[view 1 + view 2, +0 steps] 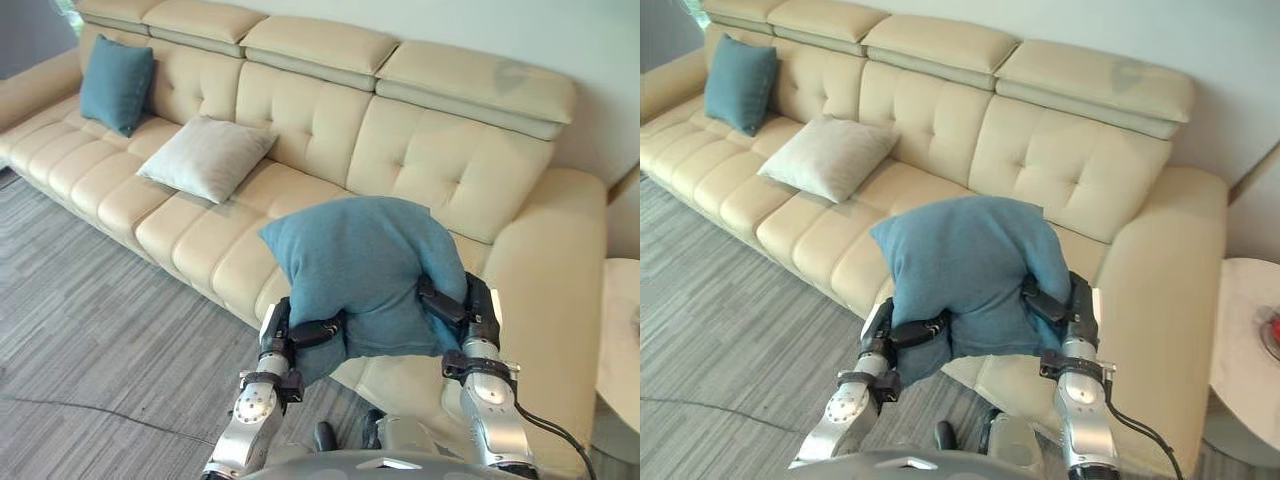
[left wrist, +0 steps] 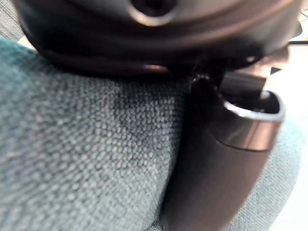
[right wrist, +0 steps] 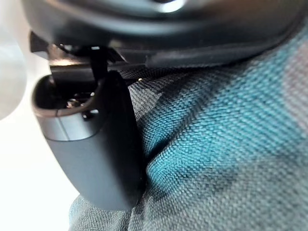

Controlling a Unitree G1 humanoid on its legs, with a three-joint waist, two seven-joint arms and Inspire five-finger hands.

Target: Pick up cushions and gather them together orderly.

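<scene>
A teal cushion [image 1: 360,270] hangs in the air in front of the sofa's right seat, squeezed between both hands. My left hand [image 1: 300,335] grips its lower left edge and my right hand [image 1: 450,305] grips its right side, thumbs pressed into the cloth [image 2: 86,159] [image 3: 221,159]. A second teal cushion [image 1: 115,83] leans upright against the backrest at the sofa's far left. A light grey cushion [image 1: 207,156] lies tilted on the seat a little right of it.
The cream leather sofa [image 1: 430,150] runs from the far left to the right, its wide armrest [image 1: 555,290] beside my right arm. A round pale side table [image 1: 1250,340] stands right of the sofa. Grey carpet [image 1: 90,350] covers the floor in front.
</scene>
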